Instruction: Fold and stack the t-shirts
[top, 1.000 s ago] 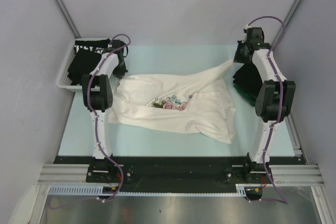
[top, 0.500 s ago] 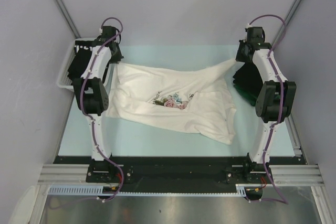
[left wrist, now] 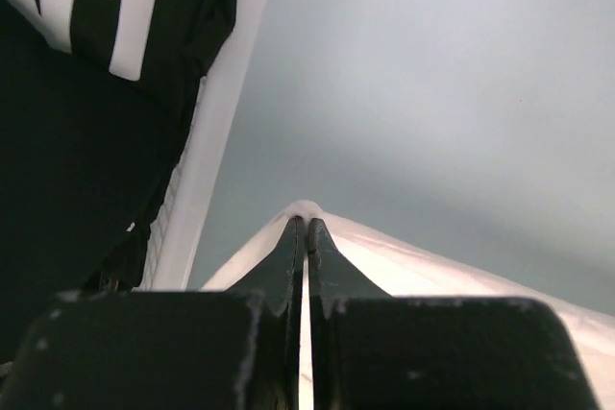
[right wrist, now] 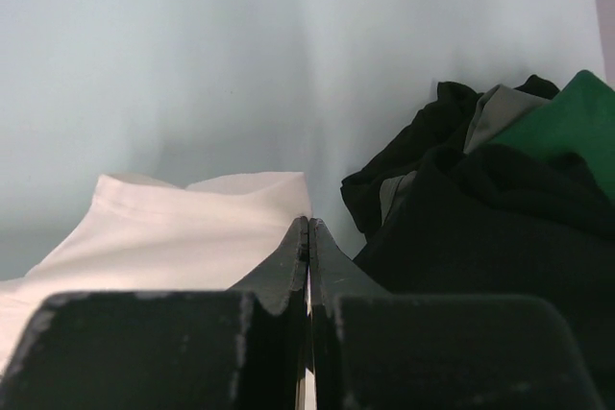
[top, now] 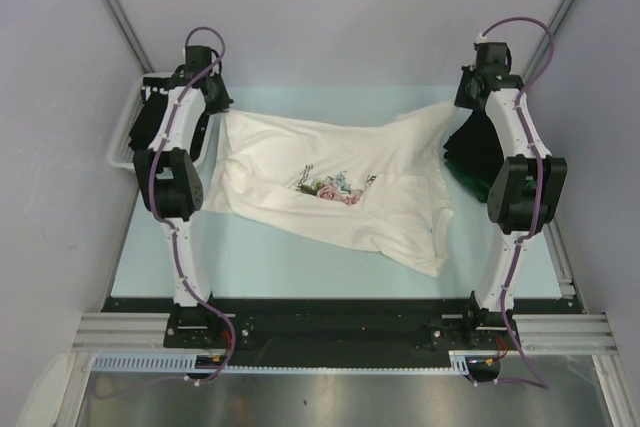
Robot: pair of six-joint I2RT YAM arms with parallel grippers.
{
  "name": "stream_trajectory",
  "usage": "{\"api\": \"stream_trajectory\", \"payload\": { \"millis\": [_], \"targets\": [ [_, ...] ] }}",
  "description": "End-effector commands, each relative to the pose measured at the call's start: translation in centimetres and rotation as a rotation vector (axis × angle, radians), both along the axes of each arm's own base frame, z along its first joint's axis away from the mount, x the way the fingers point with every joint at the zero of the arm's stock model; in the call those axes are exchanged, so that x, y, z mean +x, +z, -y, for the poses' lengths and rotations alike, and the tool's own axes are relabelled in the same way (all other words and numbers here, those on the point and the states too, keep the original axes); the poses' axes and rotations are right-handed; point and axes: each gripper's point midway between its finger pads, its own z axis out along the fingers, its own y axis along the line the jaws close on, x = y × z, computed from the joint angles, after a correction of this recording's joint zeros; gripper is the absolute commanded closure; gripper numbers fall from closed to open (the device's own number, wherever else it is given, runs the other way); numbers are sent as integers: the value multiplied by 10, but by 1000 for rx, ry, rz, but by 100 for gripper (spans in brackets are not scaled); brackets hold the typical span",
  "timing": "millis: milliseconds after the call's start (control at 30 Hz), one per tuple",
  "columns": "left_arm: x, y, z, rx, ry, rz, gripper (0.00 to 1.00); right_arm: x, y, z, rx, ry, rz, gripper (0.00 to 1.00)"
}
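The white floral t-shirt (top: 330, 187) lies spread across the middle of the table, its print facing up. My left gripper (top: 222, 112) is shut on the shirt's far left corner (left wrist: 306, 210). My right gripper (top: 452, 110) is shut on its far right corner (right wrist: 245, 201). The cloth hangs stretched between the two. A black t-shirt with white lettering (left wrist: 86, 7) lies in the basket at the left. A pile of black and dark green t-shirts (top: 468, 155) sits at the right, and shows beside my right fingers (right wrist: 500, 189).
The white mesh basket (top: 122, 142) stands at the far left table edge, its rim (left wrist: 216, 132) close beside my left gripper. Grey walls close in the back and both sides. The pale table (top: 300, 262) runs to the black front rail.
Both grippers have moved toward the back of the table, the left one farther, pulling the shirt's far edge straighter and spreading the cloth flatter.
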Motion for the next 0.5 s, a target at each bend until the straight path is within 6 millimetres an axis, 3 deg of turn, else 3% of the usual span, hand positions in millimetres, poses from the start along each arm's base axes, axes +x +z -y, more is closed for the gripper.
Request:
{"api": "stream_trajectory", "payload": {
  "millis": [0, 200, 467],
  "targets": [
    [5, 75, -10, -28, 19, 181, 100, 4, 62, 12, -25, -38, 132, 100],
    [-7, 79, -27, -6, 30, 175, 100, -11, 83, -7, 82, -2, 144, 100],
    [-28, 74, -26, -12, -7, 133, 100, -49, 74, -34, 232, 26, 47, 100]
  ]
}}
